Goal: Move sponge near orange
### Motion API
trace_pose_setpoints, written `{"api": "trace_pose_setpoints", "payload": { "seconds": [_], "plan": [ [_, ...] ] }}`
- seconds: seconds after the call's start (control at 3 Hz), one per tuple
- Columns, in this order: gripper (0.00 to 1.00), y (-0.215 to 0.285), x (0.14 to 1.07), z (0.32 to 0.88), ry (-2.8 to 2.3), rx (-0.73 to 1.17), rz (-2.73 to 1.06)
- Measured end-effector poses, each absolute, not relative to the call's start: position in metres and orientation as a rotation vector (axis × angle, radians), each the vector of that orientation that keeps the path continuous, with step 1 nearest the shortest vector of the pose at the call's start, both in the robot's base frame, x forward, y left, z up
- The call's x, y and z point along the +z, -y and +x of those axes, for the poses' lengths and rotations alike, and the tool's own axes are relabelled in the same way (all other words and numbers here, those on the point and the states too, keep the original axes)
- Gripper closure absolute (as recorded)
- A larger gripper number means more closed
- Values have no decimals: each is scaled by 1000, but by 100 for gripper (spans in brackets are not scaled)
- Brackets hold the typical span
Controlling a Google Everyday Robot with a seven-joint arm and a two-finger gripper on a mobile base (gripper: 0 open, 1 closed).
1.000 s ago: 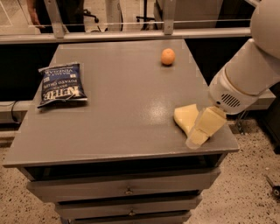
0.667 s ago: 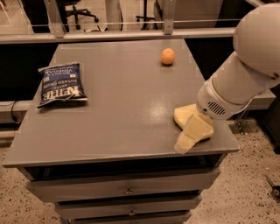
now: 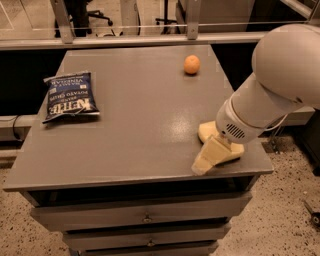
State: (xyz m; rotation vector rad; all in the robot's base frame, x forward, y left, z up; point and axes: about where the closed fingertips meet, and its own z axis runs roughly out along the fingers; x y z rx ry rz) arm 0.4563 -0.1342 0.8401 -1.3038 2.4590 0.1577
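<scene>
At table (image 3: 125, 150) front-right corner: claw (image 3: 205, 161) over sponge (image 3: 207, 132), orange (image 3: 192, 64) well apart.

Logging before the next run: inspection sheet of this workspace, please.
Surface: grey cabinet top, drawers below.
Job's things: sponge at the right front edge, partly hidden by the arm; orange far back, well apart.
Clutter: chip bag, left side.
Grippers: gripper down at the sponge, by the front edge.
Cables: thin white cable under the arm.
Surroundings: speckled floor; chair base behind.
</scene>
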Motion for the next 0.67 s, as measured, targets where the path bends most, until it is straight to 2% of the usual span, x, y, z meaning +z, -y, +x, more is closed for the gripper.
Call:
{"api": "trace_pose_setpoints", "payload": {
  "seconds": [0.67],
  "plan": [
    [64, 159, 839, 477, -2445, 52, -1270]
  ]
}}
